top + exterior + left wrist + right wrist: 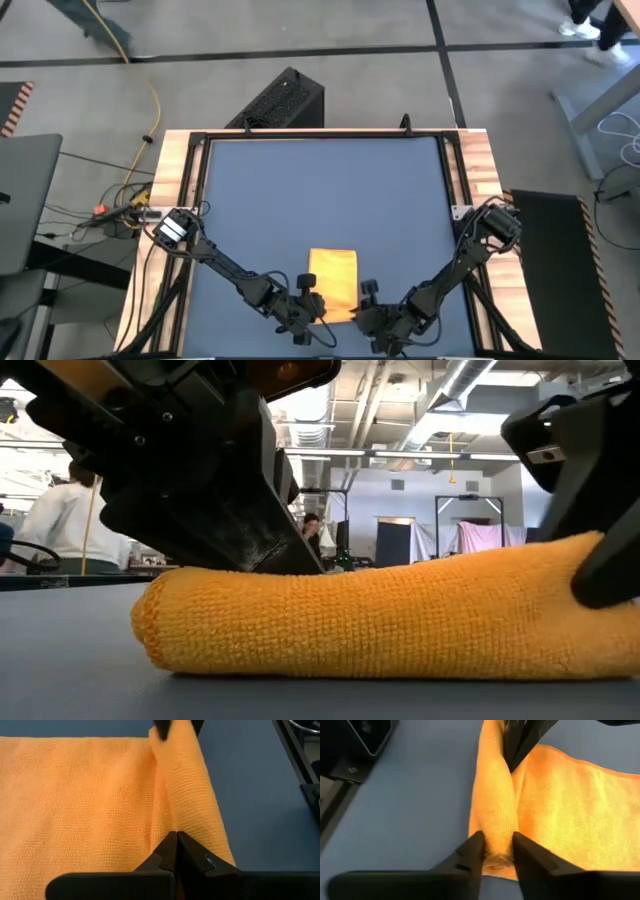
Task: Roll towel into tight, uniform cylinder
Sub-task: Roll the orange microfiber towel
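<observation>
Blue table (pixel 320 190): towel (pixel 333 280) roll lies crosswise between left gripper (pixel 312 308), fingers pinched together, and right gripper (pixel 366 312), fingers squeezing its end

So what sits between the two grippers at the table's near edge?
The rolled near edge of the bright yellow soft towel spans from left gripper to right gripper, as the high view shows.

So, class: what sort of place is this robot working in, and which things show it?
Probably an open workshop or robotics lab. The low view shows exposed ceiling ducts and a person at a bench behind; the high view shows loose cables on bare floor beside the table.
</observation>
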You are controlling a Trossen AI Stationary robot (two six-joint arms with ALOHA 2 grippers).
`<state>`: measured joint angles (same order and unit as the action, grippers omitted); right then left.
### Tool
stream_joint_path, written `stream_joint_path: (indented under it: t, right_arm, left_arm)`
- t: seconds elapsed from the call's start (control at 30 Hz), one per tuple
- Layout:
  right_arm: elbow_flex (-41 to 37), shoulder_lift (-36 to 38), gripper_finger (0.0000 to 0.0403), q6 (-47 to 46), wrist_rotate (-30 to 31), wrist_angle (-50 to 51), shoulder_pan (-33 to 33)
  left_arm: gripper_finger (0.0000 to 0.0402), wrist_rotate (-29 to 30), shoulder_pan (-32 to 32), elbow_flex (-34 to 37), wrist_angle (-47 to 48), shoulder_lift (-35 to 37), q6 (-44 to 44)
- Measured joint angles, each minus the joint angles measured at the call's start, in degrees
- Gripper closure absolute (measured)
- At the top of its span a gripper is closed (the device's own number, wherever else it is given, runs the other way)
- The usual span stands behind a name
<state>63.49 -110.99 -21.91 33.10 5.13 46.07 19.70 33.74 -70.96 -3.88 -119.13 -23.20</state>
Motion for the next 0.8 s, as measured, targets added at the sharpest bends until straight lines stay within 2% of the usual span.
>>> stream_joint_path:
  t: [0.17, 0.2, 0.4, 0.63, 0.8]
  right_arm:
    - [0.01, 0.05, 0.0374, -4.84, -2.41, 0.28, 0.07]
    - [0.01, 0.05, 0.0382, -5.96, -2.91, 0.28, 0.06]
    - [-2.07, 0.16, 0.0379, -17.07, -6.51, -1.72, -0.65]
    - [-6.98, 0.25, 0.0380, -23.40, -5.88, -12.07, -0.40]
    - [-8.41, 0.28, 0.0380, -32.30, -5.91, -12.73, -0.48]
  left_arm:
    - [0.0401, -0.02, 0.00, 0.00, 0.33, 0.04, -0.15]
    - [0.0401, -0.04, 0.00, 0.00, 0.33, 0.04, -0.07]
    - [0.0401, -0.22, 0.00, 0.00, 0.36, 0.04, 0.02]
    - [0.0401, -0.44, 0.40, 0.00, 3.29, 1.05, -0.53]
    - [0.0401, 0.88, 1.39, -0.02, 6.87, 1.51, -1.96]
